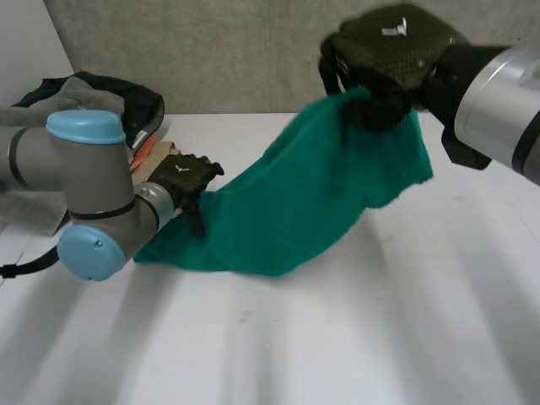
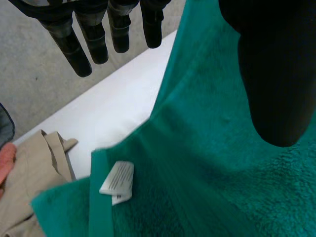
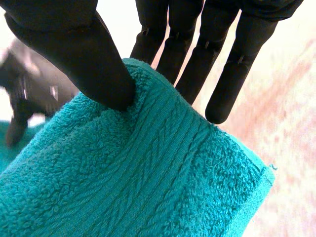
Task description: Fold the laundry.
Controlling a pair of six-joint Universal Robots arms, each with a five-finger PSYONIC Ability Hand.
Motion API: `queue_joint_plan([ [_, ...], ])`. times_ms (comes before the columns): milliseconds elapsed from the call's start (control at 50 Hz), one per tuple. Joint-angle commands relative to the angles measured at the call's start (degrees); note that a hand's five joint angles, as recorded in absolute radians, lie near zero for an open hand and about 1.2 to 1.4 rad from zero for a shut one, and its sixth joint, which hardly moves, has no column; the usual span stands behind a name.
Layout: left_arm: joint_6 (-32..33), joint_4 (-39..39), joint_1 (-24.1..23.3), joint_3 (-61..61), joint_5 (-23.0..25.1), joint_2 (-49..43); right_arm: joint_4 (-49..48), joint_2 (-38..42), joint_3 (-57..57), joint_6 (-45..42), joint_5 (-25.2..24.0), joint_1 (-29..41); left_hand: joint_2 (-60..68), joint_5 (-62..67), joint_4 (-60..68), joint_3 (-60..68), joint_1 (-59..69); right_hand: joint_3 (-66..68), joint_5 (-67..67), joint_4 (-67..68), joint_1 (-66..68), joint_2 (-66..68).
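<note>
A teal towel slopes from the table up to my right hand, which holds it high at the back right. In the right wrist view the thumb pinches the towel's ribbed edge against the straight fingers, close to a corner. My left hand is low over the towel's left end, which lies on the table. In its wrist view the fingers are straight and apart from the thumb, above the teal cloth. A white label lies near that end's edge.
A pile of laundry with dark and grey garments sits at the table's back left. A beige cloth and an orange one lie beside the towel's left end. The white table stretches bare towards the front.
</note>
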Motion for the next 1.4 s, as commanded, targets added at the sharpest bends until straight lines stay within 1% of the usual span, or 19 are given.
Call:
queue_joint_plan([
  [20,-0.3,-0.5,-0.1,1.7,-1.1,-2.1,-2.5,-5.4,-1.2,5.0,-1.0,4.6,-1.7,-2.7,-1.3,-1.9,-1.6,12.2,12.6,11.6,16.8,12.6],
  [140,-1.7,-1.9,-1.5,2.6,0.6,-3.1,-2.8,-6.8,-3.5,7.0,-1.2,7.1,-1.7,-2.7,-1.3,-1.9,-1.6,12.2,12.6,11.6,16.8,12.6],
  [280,-6.7,-6.3,-5.1,2.3,5.4,-3.1,-3.6,-4.2,-7.8,6.8,-0.2,8.8,-1.7,-2.7,-1.3,-1.9,-1.6,12.2,12.6,11.6,16.8,12.6],
  [340,-10.8,-8.5,-6.0,2.3,10.1,-2.5,-3.7,-1.8,-10.0,6.0,1.6,8.3,17.3,16.3,17.7,17.0,17.3,12.2,12.6,11.6,16.8,12.6],
  [360,-11.5,-9.1,-6.2,2.5,11.5,-2.4,-3.7,-1.1,-10.5,5.7,2.2,8.0,29.7,28.7,30.1,29.4,29.8,12.2,12.6,11.6,16.8,12.6],
  [380,-13.2,-9.9,-6.2,2.8,13.6,-2.4,-3.7,0.3,-11.3,5.1,3.0,7.0,57.8,56.8,58.2,57.5,57.9,12.2,12.6,11.6,16.8,12.6],
  [400,-13.9,-10.4,-6.0,3.4,14.5,-2.4,-3.8,1.1,-11.8,4.7,3.5,6.4,68.2,67.2,68.6,68.0,68.3,12.2,12.6,11.6,16.8,12.6],
  [420,-14.5,-10.9,-5.9,4.0,15.2,-2.3,-3.8,1.7,-12.1,4.4,3.8,5.8,68.3,67.3,68.7,68.1,68.4,12.2,12.6,11.6,16.8,12.6],
  [500,-17.1,-15.0,-4.7,8.5,16.3,-2.0,-4.8,4.7,-13.7,3.1,4.9,2.6,68.3,67.3,68.7,68.1,68.4,12.2,12.6,11.6,16.8,12.6],
  [580,-19.8,-17.3,-2.3,15.1,14.1,-0.3,-7.5,7.6,-15.4,3.2,6.1,0.7,68.3,67.3,68.7,68.1,68.4,12.2,12.6,11.6,16.8,12.6],
  [700,-27.2,-17.6,2.1,25.3,2.6,7.4,-15.1,9.9,-16.4,3.2,10.3,-0.4,68.3,67.3,68.7,68.1,68.4,12.2,12.6,11.6,16.8,12.6],
  [780,-28.0,-17.3,3.2,26.8,0.2,13.1,-18.2,9.8,-14.9,3.9,10.6,-1.2,68.3,67.3,68.7,68.1,68.4,12.2,12.6,11.6,16.8,12.6],
  [860,-27.9,-17.0,3.2,21.2,1.6,15.5,-17.5,9.1,-11.5,5.2,8.5,-0.8,67.5,66.5,67.9,67.3,67.6,12.2,12.6,11.6,16.8,12.6],
  [920,-27.3,-15.6,3.0,16.4,3.8,15.1,-17.8,7.4,-9.2,6.4,6.3,0.5,37.7,36.7,38.1,37.4,37.7,12.2,12.6,11.6,16.8,12.6],
  [940,-26.4,-14.0,2.8,13.3,5.5,14.0,-18.4,5.7,-8.2,7.4,4.6,1.5,22.7,21.7,23.1,22.5,22.8,12.2,12.6,11.6,16.8,12.6],
  [1000,-23.7,-10.8,2.0,8.9,8.0,9.9,-20.3,2.2,-7.3,9.9,1.6,2.5,1.8,0.8,2.2,1.6,1.9,12.2,12.6,11.6,16.8,12.6],
  [1020,-23.1,-10.0,1.9,8.2,8.4,8.6,-20.6,1.3,-7.3,10.3,1.2,2.7,-0.4,-1.4,0.0,-0.7,-0.4,12.2,12.6,11.6,16.8,12.6],
  [1200,-22.6,-11.4,0.0,7.3,13.0,-2.2,-22.2,0.0,-7.5,19.0,-3.1,-0.1,-0.3,-1.3,0.1,-0.5,-0.2,12.2,12.6,11.6,16.8,12.6],
  [1400,-29.1,-7.7,-5.2,10.1,15.0,-8.2,-22.3,0.5,-7.5,26.1,-6.7,0.2,0.9,-0.1,1.3,0.6,0.9,12.2,12.6,11.6,16.8,12.6],
])
